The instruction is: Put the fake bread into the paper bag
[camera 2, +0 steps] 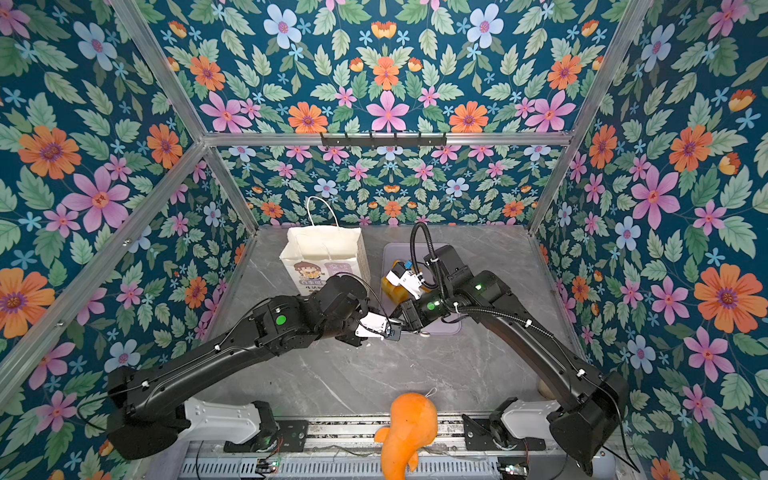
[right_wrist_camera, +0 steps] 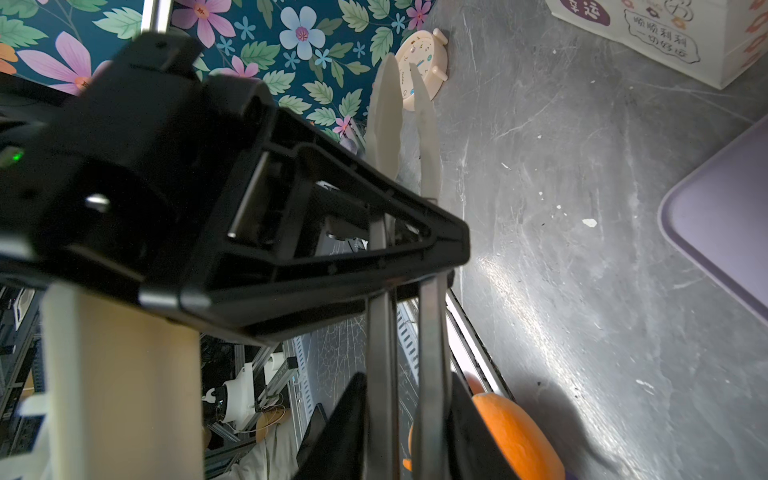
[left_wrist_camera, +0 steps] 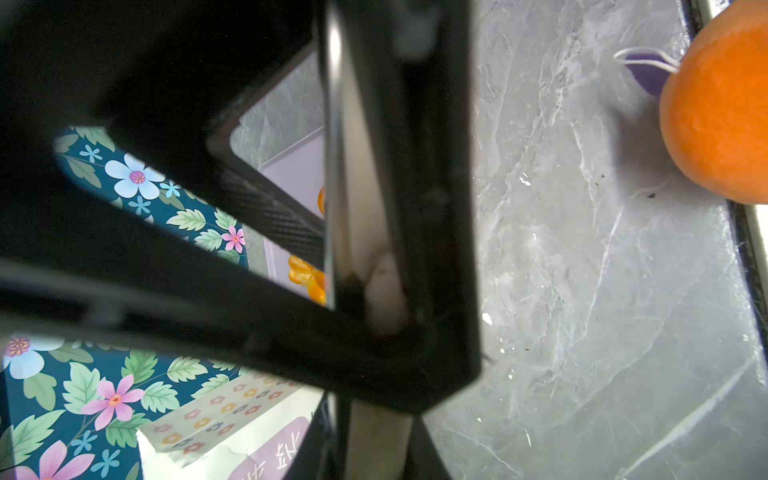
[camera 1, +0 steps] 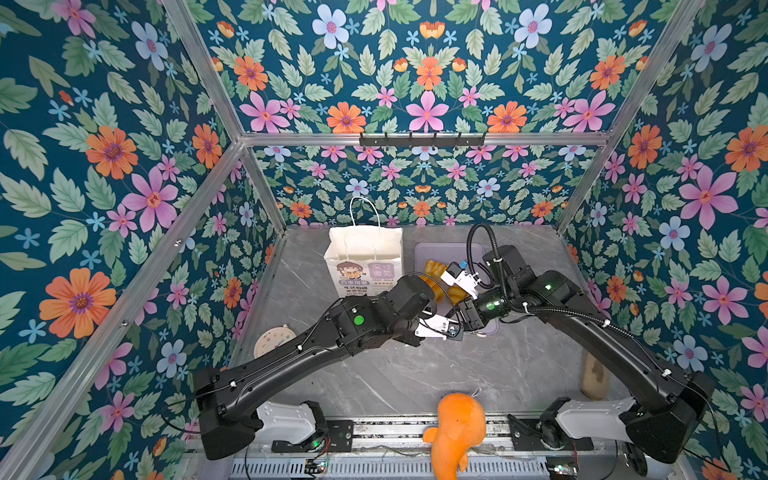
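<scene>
Main risk, as judged: the two wrists crossed just in front of the tray (camera 1: 440, 250), nearly touching, so any swing could knock them together. The left arm's wrist also sat close by the bag (camera 1: 365, 257) and could tip it. Bread (camera 1: 433, 266) lay on the tray, right of the bag, partly hidden under the right arm; none seen in the bag. Right fingers (right_wrist_camera: 384, 116) were nearly together around a pair of tongs, aimed leftward low over the worktop (camera 1: 415, 374). Left fingers (left_wrist_camera: 384, 299) aimed rightward; their grip could not be told because the view was blocked.
</scene>
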Controlling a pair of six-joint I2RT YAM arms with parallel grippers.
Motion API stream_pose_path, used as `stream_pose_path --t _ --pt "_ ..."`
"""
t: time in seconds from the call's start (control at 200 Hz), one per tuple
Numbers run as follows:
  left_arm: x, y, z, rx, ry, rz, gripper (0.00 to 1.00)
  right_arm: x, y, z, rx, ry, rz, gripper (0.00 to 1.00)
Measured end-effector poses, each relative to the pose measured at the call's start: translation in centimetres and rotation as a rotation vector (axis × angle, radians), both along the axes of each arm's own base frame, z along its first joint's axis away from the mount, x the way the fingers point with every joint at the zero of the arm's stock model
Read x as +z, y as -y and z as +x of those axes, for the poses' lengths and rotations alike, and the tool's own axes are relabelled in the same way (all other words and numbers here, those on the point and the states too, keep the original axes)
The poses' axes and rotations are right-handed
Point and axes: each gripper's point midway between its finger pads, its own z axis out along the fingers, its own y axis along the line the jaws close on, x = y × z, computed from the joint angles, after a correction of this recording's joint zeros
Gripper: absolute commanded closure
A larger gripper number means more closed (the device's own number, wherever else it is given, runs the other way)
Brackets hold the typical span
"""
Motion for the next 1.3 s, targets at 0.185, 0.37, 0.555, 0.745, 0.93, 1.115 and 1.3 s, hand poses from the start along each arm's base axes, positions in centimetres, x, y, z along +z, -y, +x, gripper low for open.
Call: stream_pose_path --t 0.185,0.37,0.555,0.745,0.93,1.115,1.3 --pt "0.2 0.0 0.0 0.003 -0.001 -0.006 0.63 0.0 0.0 0.0 0.001 -0.001 0.001 0.77" --pt "1.4 0.3 0.2 0.016 0.017 -0.069 0.41 -0.2 0.1 0.0 -0.002 -0.003 -0.009 0.8" --pt "3.7 -0.2 -0.2 0.024 0.044 -0.162 0.34 -1.0 1.0 0.6 -0.047 0.004 -0.063 0.8" --pt "7.7 -1.2 -0.8 0.077 0.059 -0.381 0.28 -0.9 4.2 1.8 -0.166 0.045 -0.134 0.8" --pt "10.9 -2.8 -0.5 0.232 0.007 -0.625 0.19 -2.1 7.8 2.8 -0.299 0.068 -0.301 0.78" --pt "12.6 -8.2 2.1 0.548 0.032 -0.855 0.06 -3.7 10.5 3.6 -0.381 0.073 -0.483 0.76" --pt "14.1 -16.7 7.0 0.938 0.08 -1.026 0.05 -5.7 12.0 5.6 -0.412 0.063 -0.68 0.76"
